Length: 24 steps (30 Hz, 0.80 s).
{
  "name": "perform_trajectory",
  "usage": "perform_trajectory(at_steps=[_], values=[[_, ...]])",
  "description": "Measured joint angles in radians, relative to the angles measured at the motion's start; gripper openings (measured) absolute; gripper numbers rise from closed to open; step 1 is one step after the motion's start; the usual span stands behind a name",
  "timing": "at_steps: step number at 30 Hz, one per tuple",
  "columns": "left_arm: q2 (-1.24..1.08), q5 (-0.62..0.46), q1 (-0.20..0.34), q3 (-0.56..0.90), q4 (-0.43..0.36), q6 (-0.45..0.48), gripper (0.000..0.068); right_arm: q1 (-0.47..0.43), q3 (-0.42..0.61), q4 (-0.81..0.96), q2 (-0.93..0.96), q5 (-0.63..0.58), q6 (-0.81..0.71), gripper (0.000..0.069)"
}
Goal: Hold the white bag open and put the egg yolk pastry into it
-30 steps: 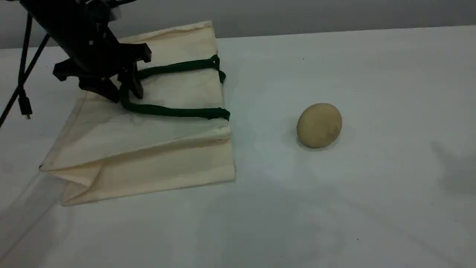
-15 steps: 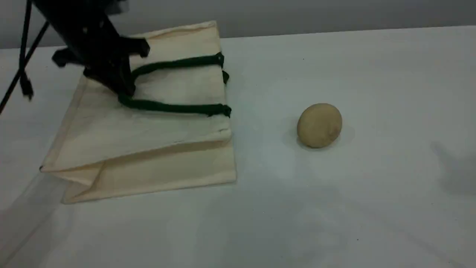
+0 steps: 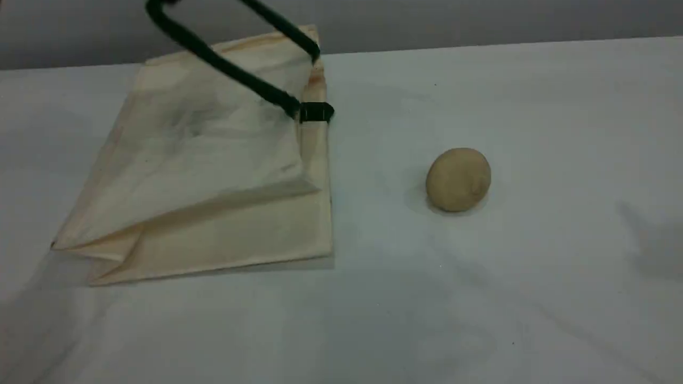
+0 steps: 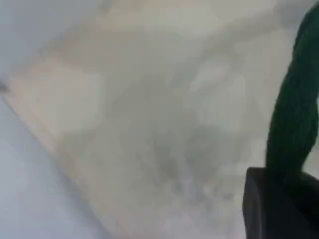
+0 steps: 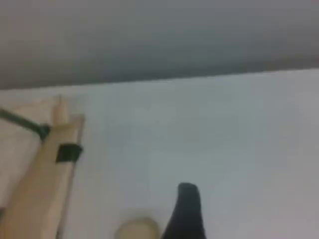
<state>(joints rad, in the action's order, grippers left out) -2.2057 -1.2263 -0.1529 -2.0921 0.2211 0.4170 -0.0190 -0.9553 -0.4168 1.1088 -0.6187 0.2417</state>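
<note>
Since the earlier frame the left hand (image 4: 279, 209) has risen out of the scene view's top left, clenched on the green rope handle (image 3: 224, 61) and lifting the upper panel of the white bag (image 3: 213, 176). The bag looks like light, soft canvas that sags, so the handle seems the sound hold. The egg yolk pastry (image 3: 458, 180) sits right of center on the counter (image 3: 480, 298), well apart from the bag; probably light and crumbly, it wants a gentle grasp across its middle. The right hand (image 5: 187, 214) hangs released just beside it. The pale counter is smooth, the wall behind grey.
</note>
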Motion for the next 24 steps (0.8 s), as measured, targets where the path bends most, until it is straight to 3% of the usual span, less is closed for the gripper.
perform_trajectory(at_steps=[8,17,24], values=[[0.105,0.000,0.000,-0.044,0.136,0.120,0.0087,0.000,0.001,0.000,0.084,-0.007,0.008,0.0568],[0.225,0.000,-0.001,-0.044,0.139,0.129,0.0087,0.000,0.001,-0.017,0.201,0.003,0.048,0.0568],[0.263,0.003,-0.023,-0.044,0.146,0.129,0.0087,0.000,0.001,-0.108,0.291,0.019,0.193,0.0568]])
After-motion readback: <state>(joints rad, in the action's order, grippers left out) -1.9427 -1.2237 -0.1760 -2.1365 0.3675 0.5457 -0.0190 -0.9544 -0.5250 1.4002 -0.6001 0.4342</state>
